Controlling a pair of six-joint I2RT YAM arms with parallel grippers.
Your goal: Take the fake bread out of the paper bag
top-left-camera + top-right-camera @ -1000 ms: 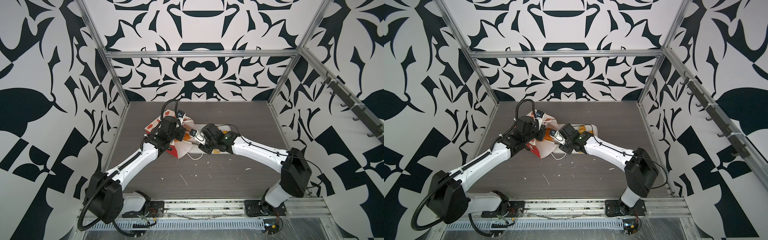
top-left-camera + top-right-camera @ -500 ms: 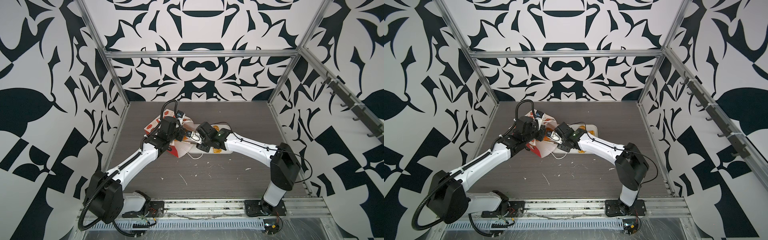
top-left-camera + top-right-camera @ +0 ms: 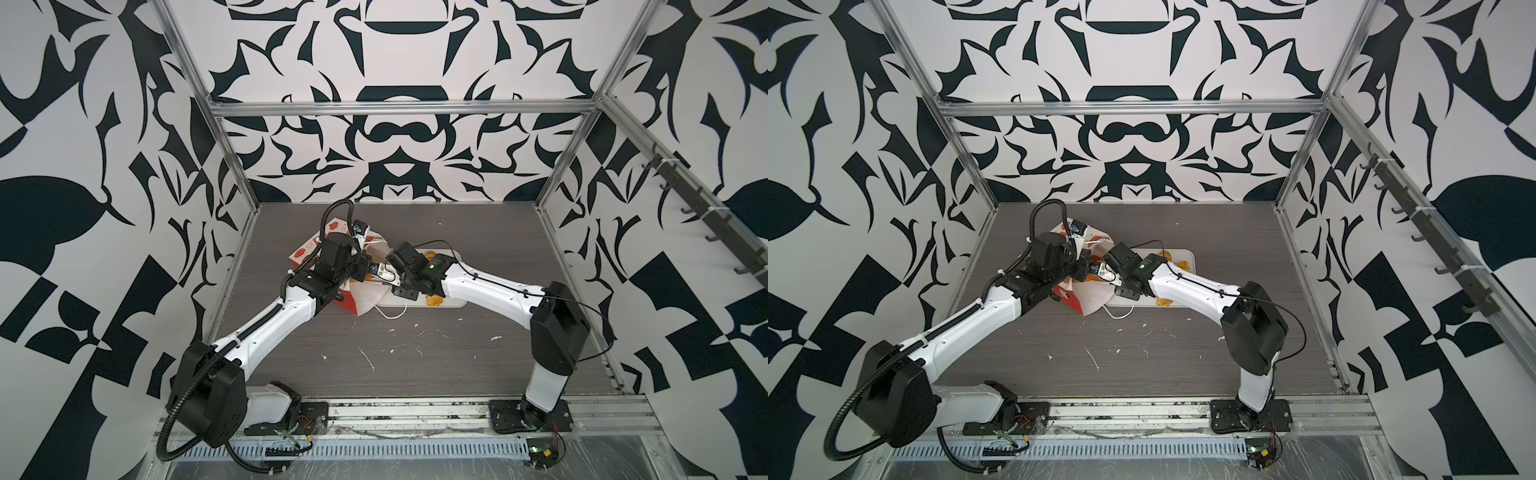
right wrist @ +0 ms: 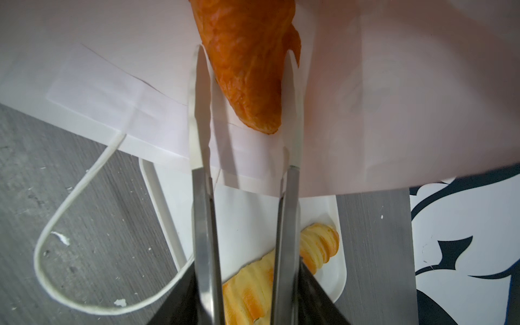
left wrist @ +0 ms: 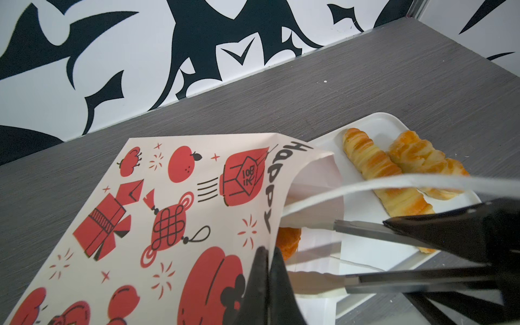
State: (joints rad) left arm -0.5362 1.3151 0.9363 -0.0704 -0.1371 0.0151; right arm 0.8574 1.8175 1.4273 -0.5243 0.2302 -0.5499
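Booth walls (image 3: 395, 137) carry a bold black-and-white pattern; the floor of it is a grey wood-grain tabletop (image 3: 415, 353) flecked with white scraps (image 3: 368, 359). Left of centre in both top views lies the paper bag (image 5: 168, 211), cream with red motifs, on its side. Its mouth faces the white tray (image 5: 388, 123), and its lower lip overlaps that tray's end. Upper lip of the mouth is pinched tight in the left gripper (image 5: 268, 253) and raised off the lower side. From over the tray, the right gripper (image 4: 244, 50) reaches its long metal fingers into the mouth. Its jaws are set at a narrow gap, one on each side of the tapered tip of an orange-brown pastry (image 4: 247, 78). One finger looks to touch it; a sliver of space and shadow shows by the other, so not pinched. That pastry lies on the bag's white inner wall, just within the mouth; the left wrist view catches only a bit of it past the lip. On the tray a long twisted stick (image 5: 380, 174) and a ridged golden pastry (image 5: 416, 157) lie side by side, touching, apart from the bag. One white cord handle (image 4: 38, 259) loops loose on the tabletop beside the tray. A second cord handle (image 5: 365, 183) stretches across above the right gripper's fingers.
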